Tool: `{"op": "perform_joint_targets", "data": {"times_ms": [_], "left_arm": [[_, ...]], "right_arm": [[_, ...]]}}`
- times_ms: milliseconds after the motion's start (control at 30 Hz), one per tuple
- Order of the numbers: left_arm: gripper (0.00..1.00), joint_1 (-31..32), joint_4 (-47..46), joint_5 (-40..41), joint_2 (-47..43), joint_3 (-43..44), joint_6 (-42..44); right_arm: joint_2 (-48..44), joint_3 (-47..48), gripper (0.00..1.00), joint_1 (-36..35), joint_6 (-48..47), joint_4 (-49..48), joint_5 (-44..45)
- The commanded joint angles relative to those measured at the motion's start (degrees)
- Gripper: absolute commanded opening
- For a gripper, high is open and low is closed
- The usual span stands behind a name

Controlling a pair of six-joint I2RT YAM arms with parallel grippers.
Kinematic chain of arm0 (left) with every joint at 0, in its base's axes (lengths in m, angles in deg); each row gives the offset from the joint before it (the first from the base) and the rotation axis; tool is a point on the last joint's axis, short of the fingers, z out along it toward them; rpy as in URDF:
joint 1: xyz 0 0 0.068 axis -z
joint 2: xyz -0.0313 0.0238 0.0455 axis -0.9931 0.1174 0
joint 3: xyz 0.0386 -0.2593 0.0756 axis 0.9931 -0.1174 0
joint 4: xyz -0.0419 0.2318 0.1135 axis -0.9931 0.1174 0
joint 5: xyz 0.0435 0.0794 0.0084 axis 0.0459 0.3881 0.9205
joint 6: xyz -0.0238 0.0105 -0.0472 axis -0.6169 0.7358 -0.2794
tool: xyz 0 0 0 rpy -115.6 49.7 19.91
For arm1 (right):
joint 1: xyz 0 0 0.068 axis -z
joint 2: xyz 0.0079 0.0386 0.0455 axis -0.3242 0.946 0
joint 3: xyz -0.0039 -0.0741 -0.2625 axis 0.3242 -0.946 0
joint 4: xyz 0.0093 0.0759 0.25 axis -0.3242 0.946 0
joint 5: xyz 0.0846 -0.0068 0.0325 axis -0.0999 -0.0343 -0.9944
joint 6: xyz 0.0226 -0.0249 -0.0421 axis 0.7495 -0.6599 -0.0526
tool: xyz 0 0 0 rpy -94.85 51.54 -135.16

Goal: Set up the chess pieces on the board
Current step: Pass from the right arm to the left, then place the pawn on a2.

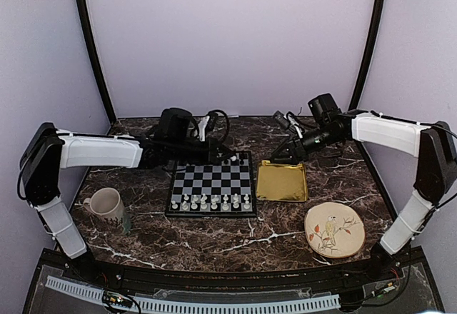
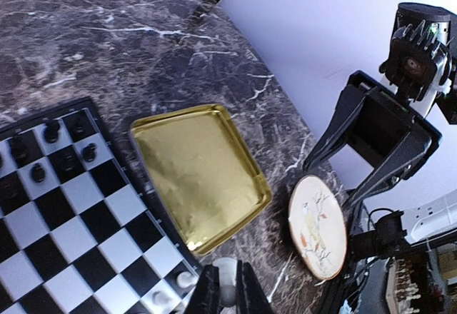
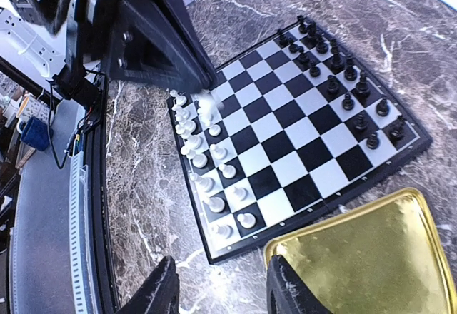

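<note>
Lilac walls close in a dark marble table (image 1: pixel 214 246) veined with white, and the chessboard (image 1: pixel 211 178) lies in the middle of it, between my two arms. My left gripper (image 2: pixel 228 280) is clamped on a white chessman (image 2: pixel 226 267), which sits between my fingers and runs along them, so roughly upright as far as I can tell. It hangs above the board, and the other white chessmen (image 1: pixel 211 203) stand in the two near ranks. The black chessmen (image 3: pixel 335 78) hold the far ranks.

The square I want lies among the whites, though I cannot tell exactly which one. I judge that the move is a sweep across the board, then a descent with the piece kept vertical, and the close neighbours are what it could knock over.

My right gripper (image 3: pixel 223 289) has its jaws apart with nothing between them. It hovers by the gold tray (image 1: pixel 282 182), just right of the board, so my left arm is the nearer one to the white ranks.

The tray holds no pieces that I can see. The bird-painted plate (image 1: pixel 334 230) at the near right carries nothing. I cannot see inside the mug (image 1: pixel 106 203) at the near left.
</note>
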Motion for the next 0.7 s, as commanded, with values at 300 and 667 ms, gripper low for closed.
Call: {"op": "perform_joint_targets", "data": {"times_ms": [300,667], "left_arm": [[0.06,-6.99,59.38,15.84,-9.88,9.29,22.48],[0.06,-9.69,64.43,15.31,-5.79,7.38,23.66]], "right_arm": [[2.01,-0.36,0.43,1.59,-4.29,-0.09,-4.05],[2.23,-0.41,0.42,1.61,-5.07,0.63,-3.88]]}}
